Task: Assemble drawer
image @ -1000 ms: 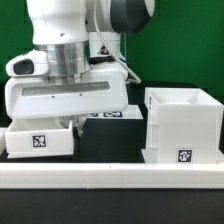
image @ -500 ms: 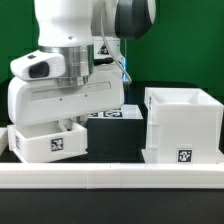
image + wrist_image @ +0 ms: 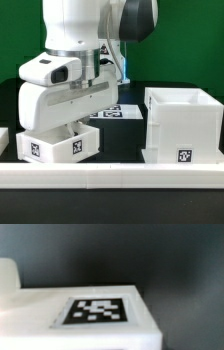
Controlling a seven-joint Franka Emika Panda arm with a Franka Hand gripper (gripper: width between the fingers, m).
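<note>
Nearest the exterior camera, a long low white plastic rail edges the black table. Just behind it, toward the exterior view's left, sits the small white rectangular plastic tray of the drawer, turned corner-on so that two of its black-and-white square tags show. The robot's white two-finger gripper comes down onto the tray from above. The jaws look narrow and pinched on the tray's upper wall, though the hand's body hides most of the contact. The wrist view shows only a flat white face of the tray with one tag, and no fingers.

The tray is likely light, stiff and thin-walled, with smooth plastic that could slip or twist in a pinch. A grip square across one wall near its middle seems safest.

Across a bare strip of table, toward the exterior view's right, stands the large white cube-like hollow plastic shell. It is apart from the tray, and its near wall is what the tray could knock. A white piece is cut off at the exterior view's left edge, and what it is cannot be told. Farther back lies the thin flat white marker board, out of the way
</note>
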